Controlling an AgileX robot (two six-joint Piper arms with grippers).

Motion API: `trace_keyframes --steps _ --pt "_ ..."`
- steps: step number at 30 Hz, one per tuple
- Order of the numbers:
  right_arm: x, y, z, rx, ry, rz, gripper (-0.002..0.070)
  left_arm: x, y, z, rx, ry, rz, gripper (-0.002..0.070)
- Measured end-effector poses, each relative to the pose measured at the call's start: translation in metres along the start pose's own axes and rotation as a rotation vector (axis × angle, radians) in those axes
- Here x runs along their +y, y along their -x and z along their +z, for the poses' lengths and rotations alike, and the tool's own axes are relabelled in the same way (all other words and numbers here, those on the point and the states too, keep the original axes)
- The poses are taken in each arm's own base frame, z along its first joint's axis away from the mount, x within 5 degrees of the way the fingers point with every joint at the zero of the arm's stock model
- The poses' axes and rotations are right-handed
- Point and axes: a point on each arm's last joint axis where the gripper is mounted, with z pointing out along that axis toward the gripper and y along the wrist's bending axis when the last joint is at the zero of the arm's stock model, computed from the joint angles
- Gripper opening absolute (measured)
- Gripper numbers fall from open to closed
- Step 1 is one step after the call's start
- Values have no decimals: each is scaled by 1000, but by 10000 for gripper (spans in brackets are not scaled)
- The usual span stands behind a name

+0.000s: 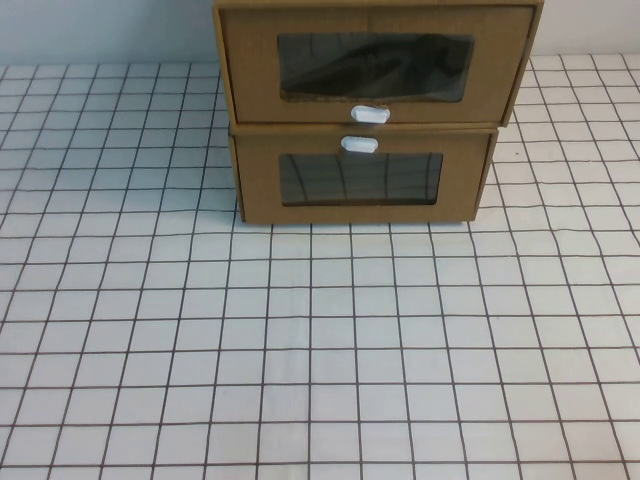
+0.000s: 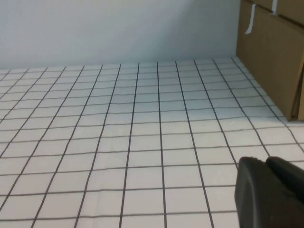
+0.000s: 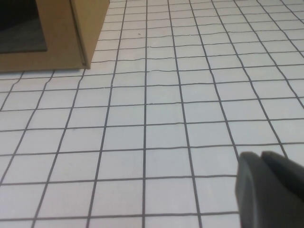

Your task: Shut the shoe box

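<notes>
The shoe box (image 1: 250, 70) is the upper of two stacked brown cardboard boxes at the back middle of the table. It has a clear window and a white pull tab (image 1: 369, 113) just below the window. Its front looks wider than the lower box's front and overhangs it. Neither gripper shows in the high view. My left gripper (image 2: 266, 161) is shut and empty over the table, with the boxes' brown face (image 2: 270, 61) ahead of it. My right gripper (image 3: 261, 156) is shut and empty, well short of the boxes.
The lower matching box (image 1: 260, 185) has its white tab (image 1: 359, 144) above its window, and its corner (image 3: 80, 28) shows in the right wrist view. A white cloth with a black grid (image 1: 320, 350) covers the table. A pale wall (image 2: 118, 28) stands behind.
</notes>
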Motion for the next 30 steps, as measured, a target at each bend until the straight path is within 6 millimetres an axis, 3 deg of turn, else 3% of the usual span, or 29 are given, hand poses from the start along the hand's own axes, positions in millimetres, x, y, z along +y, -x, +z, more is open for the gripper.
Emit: trace_keyframes --steps 9,30 --pt "0 0 0 -2 0 0 -15 1 -21 -9 183 17 47 -2" --pt "0 0 0 -4 -1 0 -15 2 -21 -9 191 38 45 -3"
